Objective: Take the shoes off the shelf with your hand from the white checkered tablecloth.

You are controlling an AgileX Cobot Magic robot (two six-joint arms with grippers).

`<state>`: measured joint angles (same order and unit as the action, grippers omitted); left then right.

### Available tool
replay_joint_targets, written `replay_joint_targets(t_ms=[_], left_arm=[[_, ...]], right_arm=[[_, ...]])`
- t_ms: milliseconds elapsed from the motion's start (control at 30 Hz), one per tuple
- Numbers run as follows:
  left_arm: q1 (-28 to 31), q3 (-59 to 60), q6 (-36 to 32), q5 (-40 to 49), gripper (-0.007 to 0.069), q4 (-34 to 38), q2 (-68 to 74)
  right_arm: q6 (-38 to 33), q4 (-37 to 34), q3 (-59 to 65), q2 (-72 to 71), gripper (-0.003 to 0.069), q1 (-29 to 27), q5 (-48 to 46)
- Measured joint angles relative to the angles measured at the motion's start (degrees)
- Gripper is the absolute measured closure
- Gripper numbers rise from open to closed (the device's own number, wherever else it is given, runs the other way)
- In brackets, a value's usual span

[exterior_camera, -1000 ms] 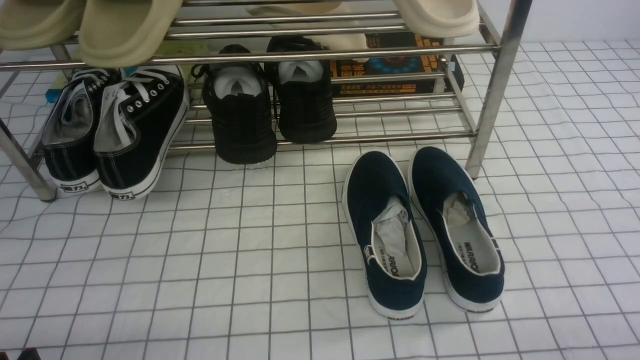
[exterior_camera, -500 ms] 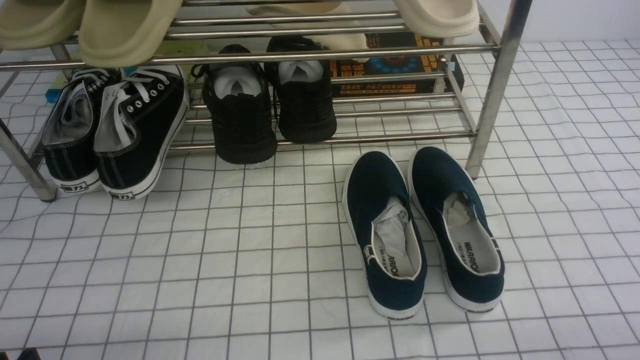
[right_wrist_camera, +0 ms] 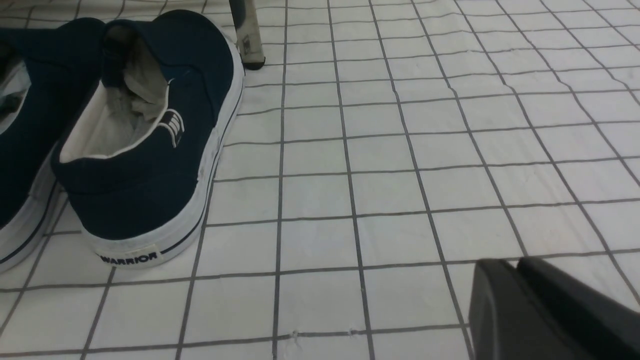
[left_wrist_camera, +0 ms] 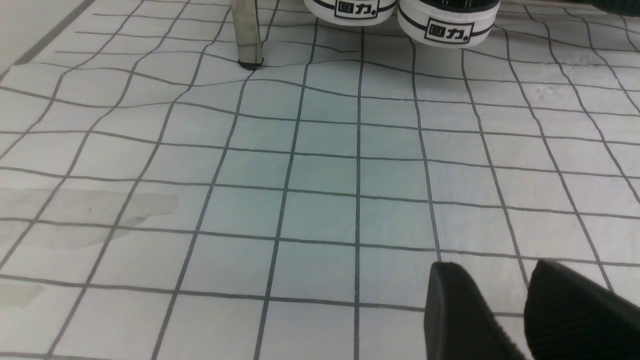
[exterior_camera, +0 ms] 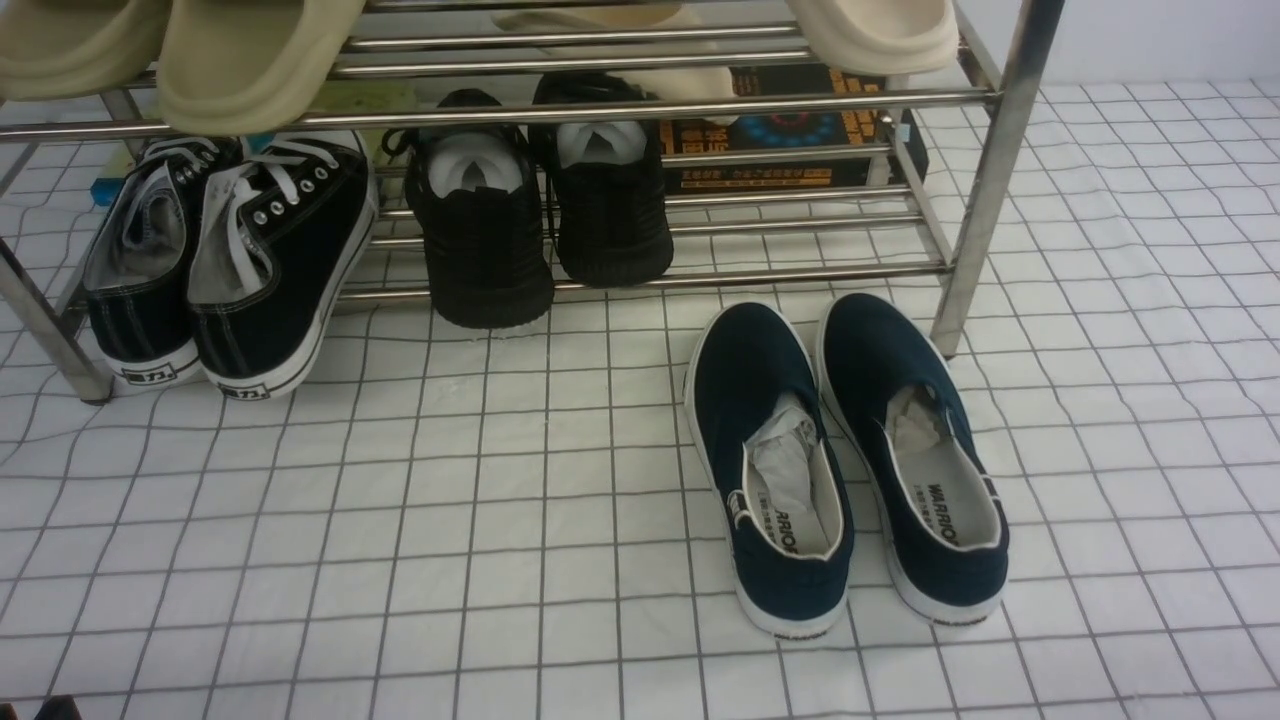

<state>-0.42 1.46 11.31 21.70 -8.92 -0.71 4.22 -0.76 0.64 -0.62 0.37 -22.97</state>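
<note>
The navy shoes (exterior_camera: 745, 370) stand side by side on the white checkered tablecloth (exterior_camera: 400, 520), just in front of the shelf (exterior_camera: 700, 100) and beside its right front leg (exterior_camera: 985, 190), heels toward me. Only the tips of my left gripper show in the front view. In the right wrist view one shoe (right_wrist_camera: 165, 165) lies well away from my right gripper (right_wrist_camera: 507, 262), whose fingers are pressed together over bare cloth. My left gripper (left_wrist_camera: 495, 267) hovers over bare cloth with a gap between its fingers and nothing in it.
Black lace-up sneakers (exterior_camera: 270, 260) and all-black shoes (exterior_camera: 480, 240) sit on the lower tier. Beige slippers (exterior_camera: 250, 60) rest on the upper tier, and a dark box (exterior_camera: 790, 130) stands behind. The left front leg (left_wrist_camera: 247, 30) is ahead of my left gripper.
</note>
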Motion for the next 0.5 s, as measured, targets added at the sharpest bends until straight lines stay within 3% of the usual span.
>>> replay_joint_targets(t_ms=[500], left_arm=[[0.00,0.00,0.00,0.00,0.0386,0.00,0.00]], right_arm=[[0.00,0.00,0.00,0.00,0.0578,0.00,0.00]])
